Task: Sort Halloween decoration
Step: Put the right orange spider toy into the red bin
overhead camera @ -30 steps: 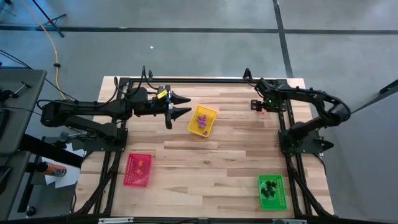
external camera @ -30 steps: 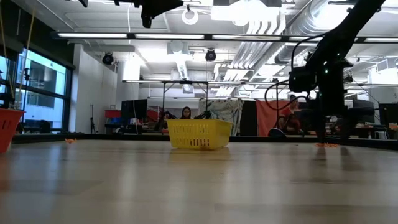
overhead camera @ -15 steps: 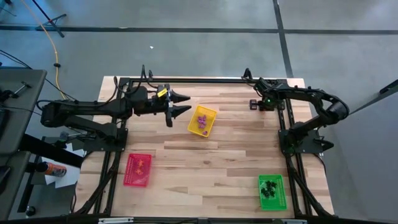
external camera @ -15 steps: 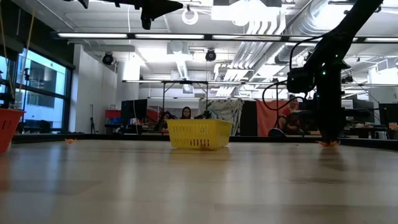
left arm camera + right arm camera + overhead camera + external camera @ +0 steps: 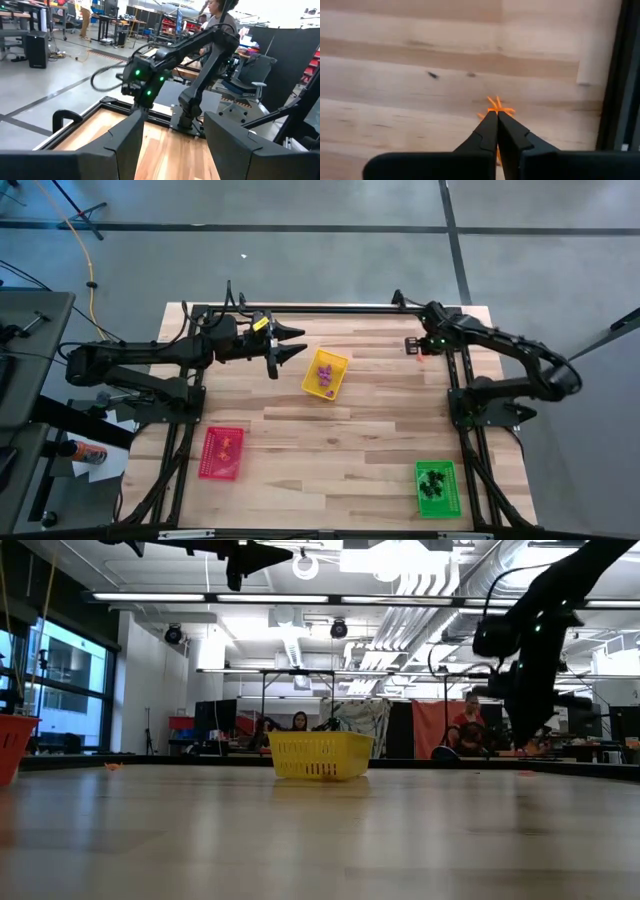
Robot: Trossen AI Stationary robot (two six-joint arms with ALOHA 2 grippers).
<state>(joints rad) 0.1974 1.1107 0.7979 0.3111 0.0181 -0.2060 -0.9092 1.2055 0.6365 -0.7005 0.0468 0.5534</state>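
Orange spiky trinket (image 5: 496,108) pinched at gripper (image 5: 497,116) tips; purple trinkets (image 5: 324,374) in yellow tray (image 5: 337,387).

Right gripper (image 5: 497,116) fingers pinched together; left gripper (image 5: 298,343) spread.

A big open workshop or robotics lab. Bare ducts (image 5: 440,615) and strip lights (image 5: 270,597) run under a high ceiling, and the floor (image 5: 300,260) is grey concrete. Far behind the wooden table (image 5: 350,440) stand workbenches (image 5: 300,680), an office chair (image 5: 245,85) and seated people (image 5: 298,722).
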